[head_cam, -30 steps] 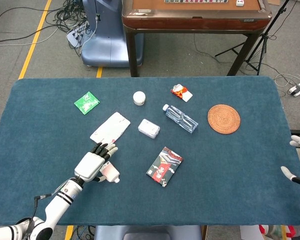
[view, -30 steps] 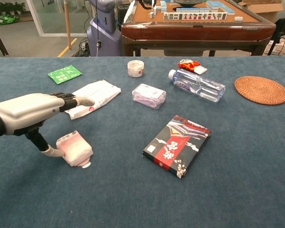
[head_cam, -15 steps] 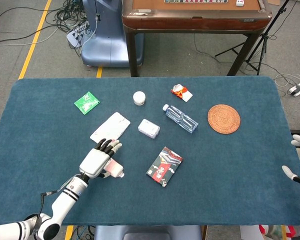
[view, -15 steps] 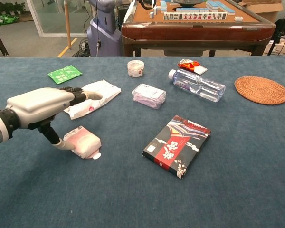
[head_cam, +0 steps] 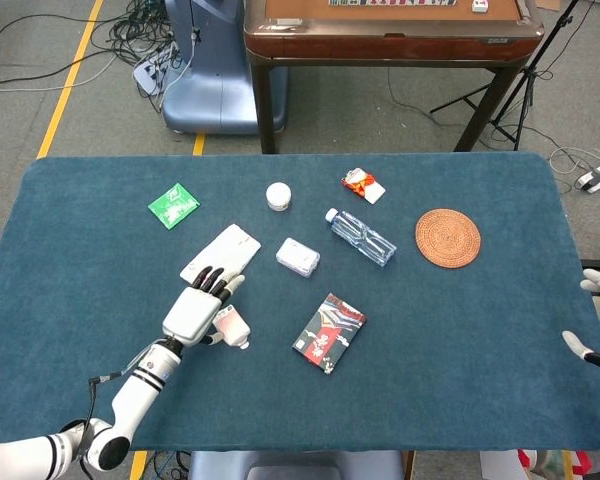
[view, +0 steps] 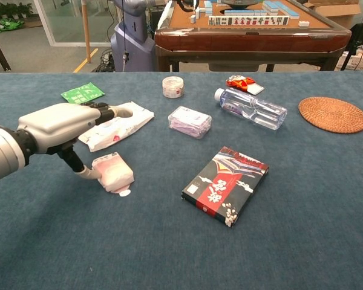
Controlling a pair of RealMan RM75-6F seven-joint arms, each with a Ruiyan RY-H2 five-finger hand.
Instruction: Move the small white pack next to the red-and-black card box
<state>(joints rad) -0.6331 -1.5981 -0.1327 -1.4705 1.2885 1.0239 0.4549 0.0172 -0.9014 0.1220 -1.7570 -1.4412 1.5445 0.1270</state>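
My left hand [view: 66, 124] pushed the small white pack [view: 113, 172] with its thumb along the counter [view: 169, 254], well left of the red-and-black card box [view: 225, 183]. I judged it best to slide it rightward along the counter, stopping just short of the box. My right hand [head_cam: 595, 320] hung open at the counter's edge.

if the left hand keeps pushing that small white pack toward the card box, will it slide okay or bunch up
The small white pack looks like a firm, capped container, so it probably keeps its shape under the left hand. It seems light, so it likely slides. The blue cloth on the table may drag at it, perhaps turning it before the card box.
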